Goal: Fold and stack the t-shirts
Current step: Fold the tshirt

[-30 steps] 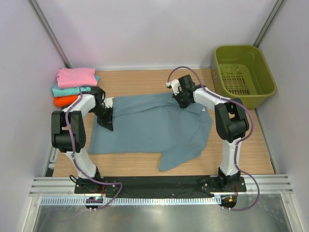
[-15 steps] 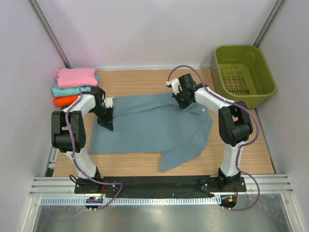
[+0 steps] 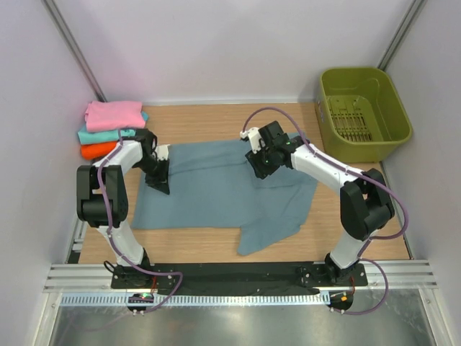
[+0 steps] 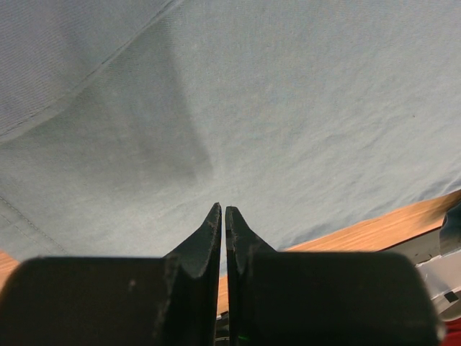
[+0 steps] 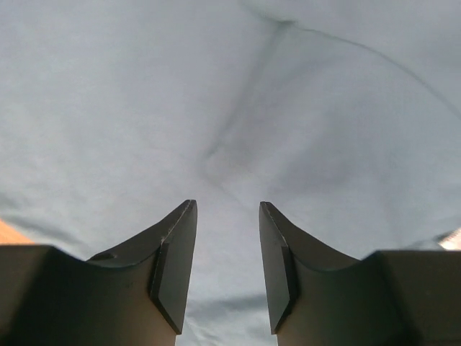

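A slate blue-grey t-shirt lies spread flat across the wooden table, and it fills the left wrist view and the right wrist view. My left gripper rests at the shirt's left edge with its jaws shut; no cloth shows between the tips. My right gripper hovers over the shirt's upper middle, open, with nothing between its fingers. Folded pink, teal and orange t-shirts sit stacked at the back left.
An olive-green plastic basket stands at the back right corner. Bare wood shows behind the shirt and along its right side. White walls close the table in on the left, back and right.
My right gripper has opened, letting go of the shirt's upper edge, and has shifted left and nearer over the cloth. The left arm has not moved.
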`<state>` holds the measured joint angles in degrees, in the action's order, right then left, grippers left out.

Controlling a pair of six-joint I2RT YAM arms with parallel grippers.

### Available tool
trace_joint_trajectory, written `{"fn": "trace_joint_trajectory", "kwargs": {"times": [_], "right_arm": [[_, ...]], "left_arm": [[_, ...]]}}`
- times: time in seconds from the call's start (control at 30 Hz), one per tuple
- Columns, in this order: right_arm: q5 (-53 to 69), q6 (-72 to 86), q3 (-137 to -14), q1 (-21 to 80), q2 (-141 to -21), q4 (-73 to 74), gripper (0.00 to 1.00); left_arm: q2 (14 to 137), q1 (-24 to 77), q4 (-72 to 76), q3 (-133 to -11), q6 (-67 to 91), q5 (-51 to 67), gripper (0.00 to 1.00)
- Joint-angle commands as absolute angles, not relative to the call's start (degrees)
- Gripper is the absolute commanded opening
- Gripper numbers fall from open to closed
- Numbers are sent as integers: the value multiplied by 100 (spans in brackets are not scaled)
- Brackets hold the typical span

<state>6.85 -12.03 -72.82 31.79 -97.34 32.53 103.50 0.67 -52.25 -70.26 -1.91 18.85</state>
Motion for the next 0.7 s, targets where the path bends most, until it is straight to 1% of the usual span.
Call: {"fn": "trace_joint_trajectory", "kwargs": {"times": [0.0,0.1,0.17,0.27,0.37,0.57,0.67], "right_arm": [[439,-1090,-7795,2577,-9905,3015,46],[430,-985,-8155,2014,-10221,2874,46],[483,-958,-8419,1672,-10484,2795,46],[597,-1002,-8718,1434,-10739,2760,45],[764,-914,-8938,1310,-11056,2769,45],[932,-747,-9175,1125,-11548,2769,45],[940,-712,-9298,941,-11794,2733,45]], "left_arm": [[10169,62,-5186,-7224,-220,1872,4],[10213,35,-5168,-7505,-228,1793,4],[10405,26,-5264,-7918,-255,1758,4],[10660,26,-5405,-8566,-290,1653,4],[11212,-149,-5537,-9164,-299,1521,4],[11829,-237,-5757,-9904,-149,1275,4],[12111,-237,-5792,-10080,-202,1073,4]]}}
